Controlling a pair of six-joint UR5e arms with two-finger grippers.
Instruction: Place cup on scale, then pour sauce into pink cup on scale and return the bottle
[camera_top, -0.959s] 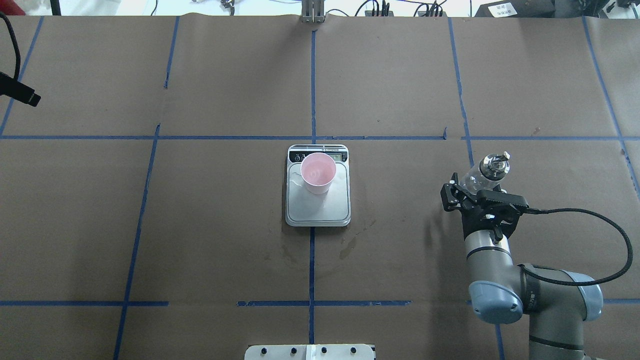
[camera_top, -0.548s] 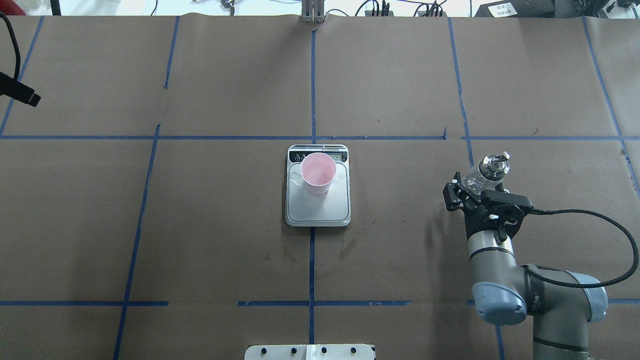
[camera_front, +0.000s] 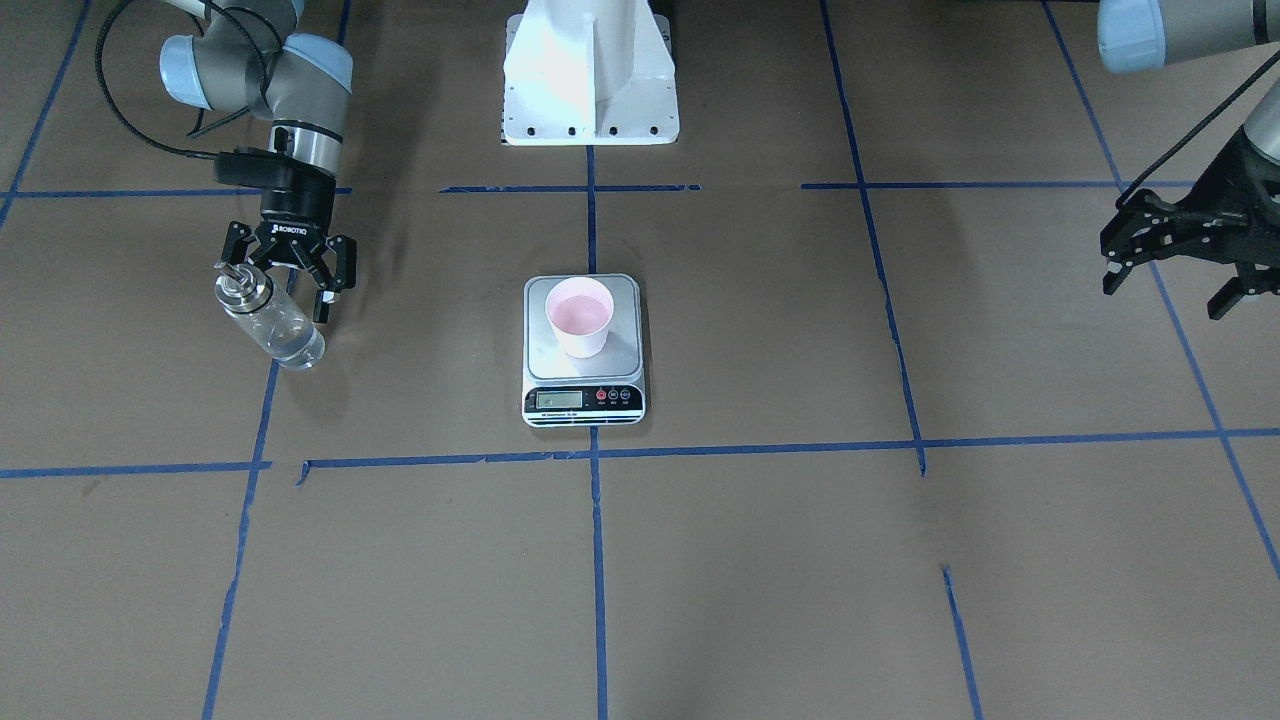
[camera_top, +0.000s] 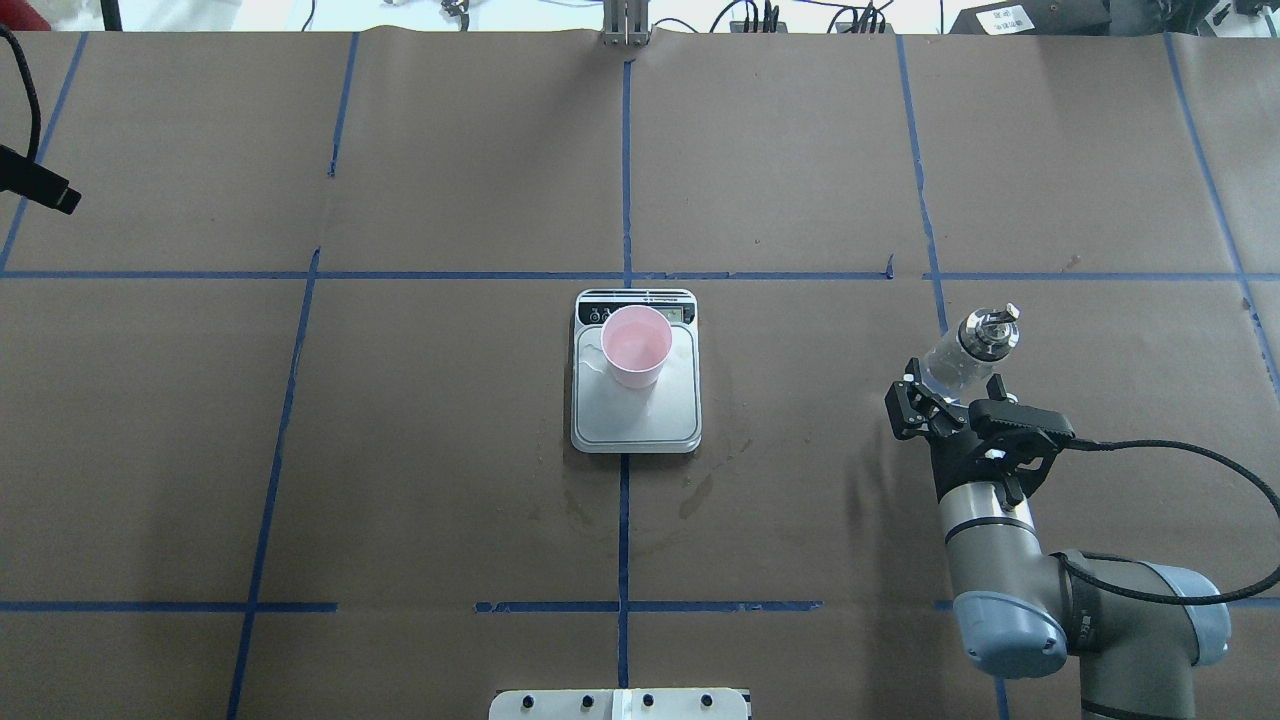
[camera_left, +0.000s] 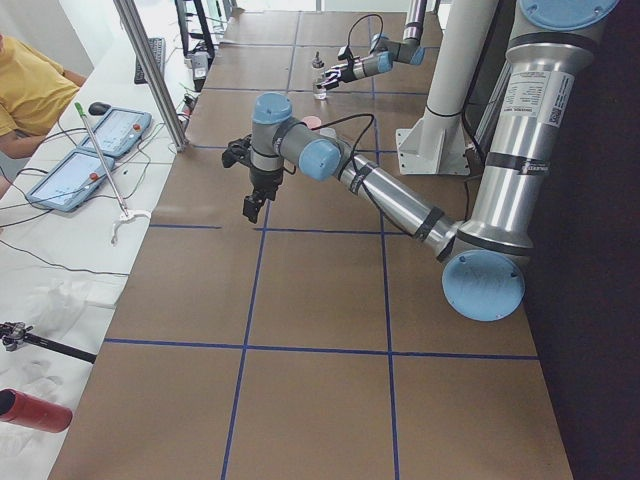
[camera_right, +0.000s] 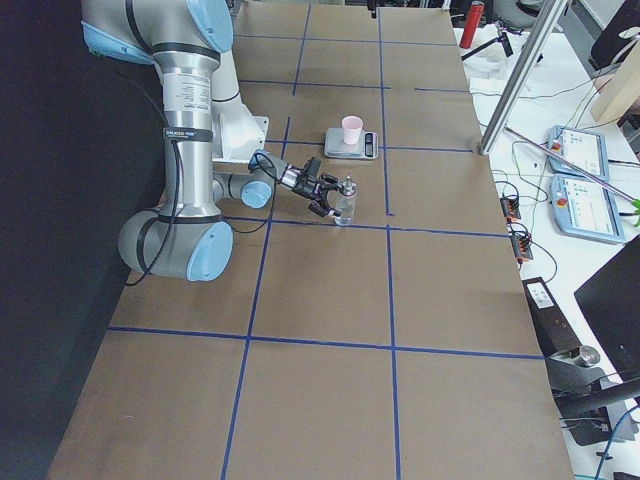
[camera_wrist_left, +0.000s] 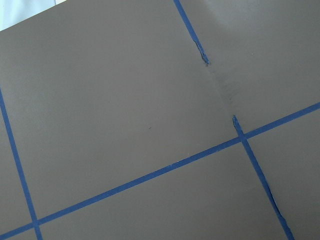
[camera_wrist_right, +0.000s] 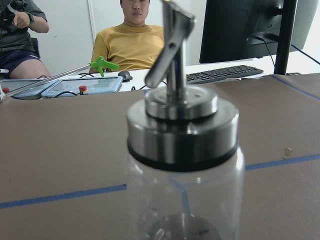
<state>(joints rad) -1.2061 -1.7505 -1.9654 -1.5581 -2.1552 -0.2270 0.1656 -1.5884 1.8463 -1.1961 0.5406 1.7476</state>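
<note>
Cup (camera_front: 579, 315) sits on scale (camera_front: 626, 352); bottle (camera_front: 275, 330) stands on bench (camera_front: 760, 560) well right of scale, right tool (camera_front: 278, 283) spread wide just beside it, left tool (camera_front: 1165, 295) spread too. We reckon glass slick, breakable: grab mid-body, firm squeeze.

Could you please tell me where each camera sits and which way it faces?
Front: across the table, facing the robot; right hand, left hand.
Overhead: behind the robot, looking forward and down; right arm.
Left side: table's left end, looking along it; left arm near.
Right side: table's right end; right arm near.
Left wrist: down at the taped table; no hand.
Right wrist: level at the bottle, people beyond; no fingers.
Shared: front and overhead both show cup on scale.
</note>
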